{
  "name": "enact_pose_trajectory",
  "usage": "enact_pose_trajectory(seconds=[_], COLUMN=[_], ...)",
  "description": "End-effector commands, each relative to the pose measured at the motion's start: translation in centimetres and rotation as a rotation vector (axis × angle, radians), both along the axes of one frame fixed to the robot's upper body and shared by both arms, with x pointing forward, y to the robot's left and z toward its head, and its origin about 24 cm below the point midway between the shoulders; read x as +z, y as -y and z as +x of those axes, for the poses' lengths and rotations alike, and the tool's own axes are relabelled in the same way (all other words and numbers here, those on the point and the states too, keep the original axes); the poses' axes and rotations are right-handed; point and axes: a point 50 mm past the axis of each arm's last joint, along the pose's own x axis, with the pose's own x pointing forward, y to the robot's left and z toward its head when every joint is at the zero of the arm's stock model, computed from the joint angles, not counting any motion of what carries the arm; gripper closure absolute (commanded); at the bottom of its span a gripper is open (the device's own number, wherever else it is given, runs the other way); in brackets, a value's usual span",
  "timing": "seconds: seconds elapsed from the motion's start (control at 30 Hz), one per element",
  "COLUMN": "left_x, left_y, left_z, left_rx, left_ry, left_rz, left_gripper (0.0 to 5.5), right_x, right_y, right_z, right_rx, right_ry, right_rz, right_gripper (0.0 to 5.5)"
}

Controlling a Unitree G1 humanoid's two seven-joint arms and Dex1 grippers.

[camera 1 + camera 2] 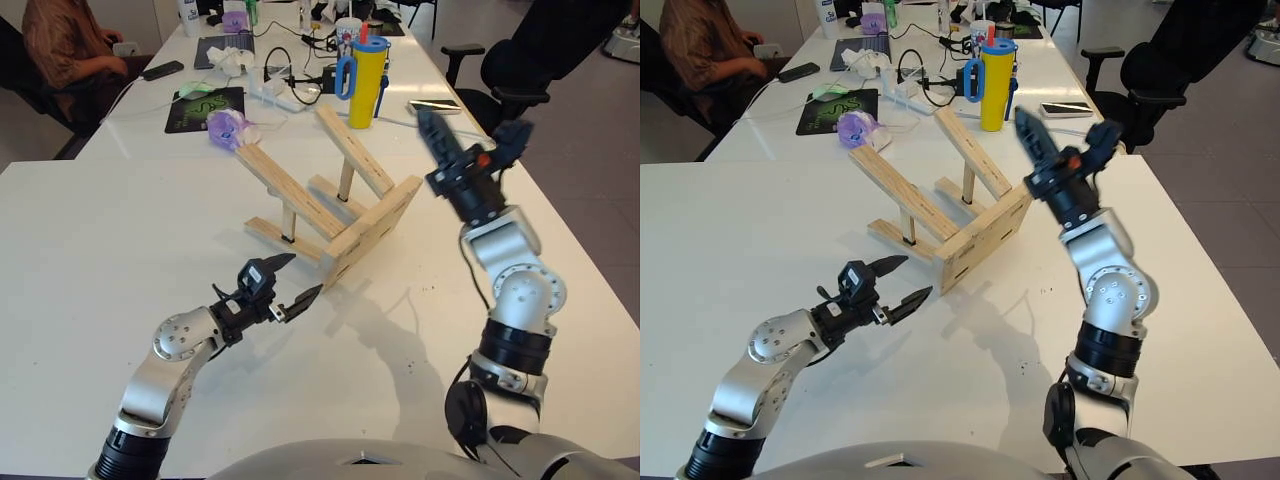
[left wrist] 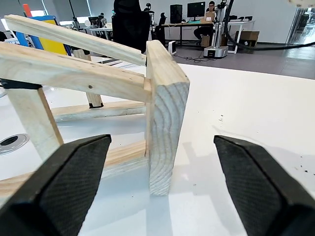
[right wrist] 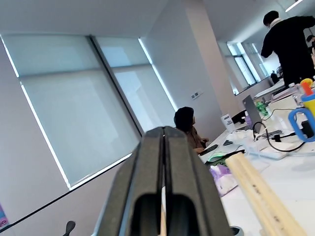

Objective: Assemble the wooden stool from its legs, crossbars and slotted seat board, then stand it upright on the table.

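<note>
The stool [image 1: 330,200] lies on its side mid-table [image 1: 90,260] and looks fully joined. Its seat [image 1: 378,225] stands on edge at the near right, with the legs pointing far-left. The left gripper [image 1: 304,275] hovers low at the seat's near corner. Its 2 fingers [image 2: 69,187] are spread wide, the seat's edge between them but untouched. The right gripper [image 1: 426,120] hangs high to the right of the stool, fingers together on nothing. To right the stool cleanly, the left should probably pinch deep on the seat while the right steadies the top leg [image 1: 355,150].
</note>
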Motion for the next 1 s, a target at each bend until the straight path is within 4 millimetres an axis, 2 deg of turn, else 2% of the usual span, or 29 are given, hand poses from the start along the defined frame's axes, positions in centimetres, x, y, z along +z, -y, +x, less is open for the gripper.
enact_pose_trajectory(seconds=[0.03, 0.1, 0.23, 0.33, 0.7, 0.8, 1.0], left_x=[-0.7, -1.0, -1.6, -2.0, -2.3, -1.1, 2.5], left_y=[0.9, 1.1, 1.6, 2.0, 1.9, 2.0, 2.0], left_z=[0.6, 0.9, 1.8, 2.8, 3.6, 4.0, 5.2], left_rx=[0.027, 0.044, 0.047, 0.035, 0.052, 0.086, 0.095], left_ry=[-0.001, -0.005, -0.009, -0.013, -0.052, -0.124, -0.199], left_rz=[0.035, 0.047, 0.072, 0.084, 0.056, -0.107, -0.353], left_gripper=[1.57, 1.57, 1.57, 2.05, 3.71, 4.11, 4.15], right_x=[-1.2, -1.9, -2.9, -3.4, -4.0, -4.3, -5.0], right_y=[3.8, 4.5, 4.5, 4.1, 3.7, 3.7, 3.8], right_z=[0.9, 1.1, 1.2, 1.2, 1.3, 1.3, 1.2], right_rx=[-0.183, -0.233, -0.254, -0.251, -0.255, -0.257, -0.268], right_ry=[-0.086, -0.115, -0.139, -0.15, -0.152, -0.161, -0.179], right_rz=[0.017, 0.04, 0.042, 0.042, 0.044, 0.045, 0.048], right_gripper=[5.47, 5.47, 5.47, 5.5, 5.5, 5.5, 5.5])
